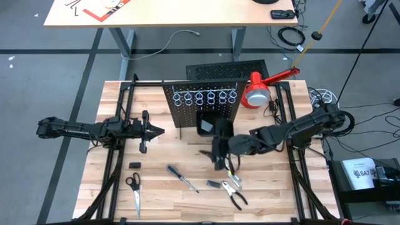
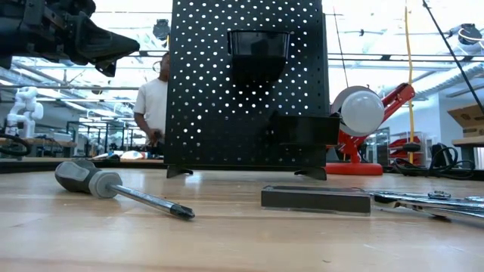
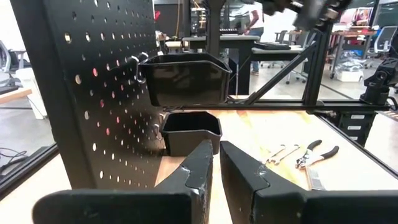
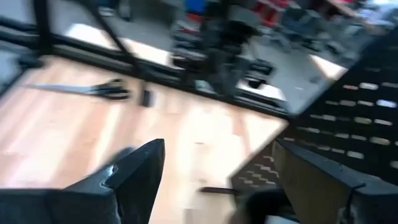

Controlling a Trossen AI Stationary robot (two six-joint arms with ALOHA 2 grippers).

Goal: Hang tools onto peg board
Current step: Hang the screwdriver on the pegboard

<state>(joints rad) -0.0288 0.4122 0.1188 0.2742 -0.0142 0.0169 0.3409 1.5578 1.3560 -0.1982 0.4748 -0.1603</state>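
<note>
The peg board (image 1: 203,100) stands upright at the table's middle far side, with a row of silver rings (image 1: 205,97) and a black bin (image 3: 186,78) hung on its face. The tools lie on the table in front of it: a dark-handled screwdriver (image 1: 181,178), pliers (image 1: 236,197) and thin wrenches (image 1: 232,181). My right gripper (image 1: 215,149) hovers just in front of the board, fingers partly open and empty (image 4: 217,180). My left gripper (image 1: 159,131) is shut and empty, left of the board (image 3: 216,162).
A second black bin (image 3: 189,132) sits low by the board's foot. Scissors (image 1: 134,190) and a small black piece (image 1: 134,165) lie near left. A dark flat bar (image 2: 316,198) lies on the table. A red lamp (image 1: 259,90) stands far right. A person (image 2: 155,102) is behind the table.
</note>
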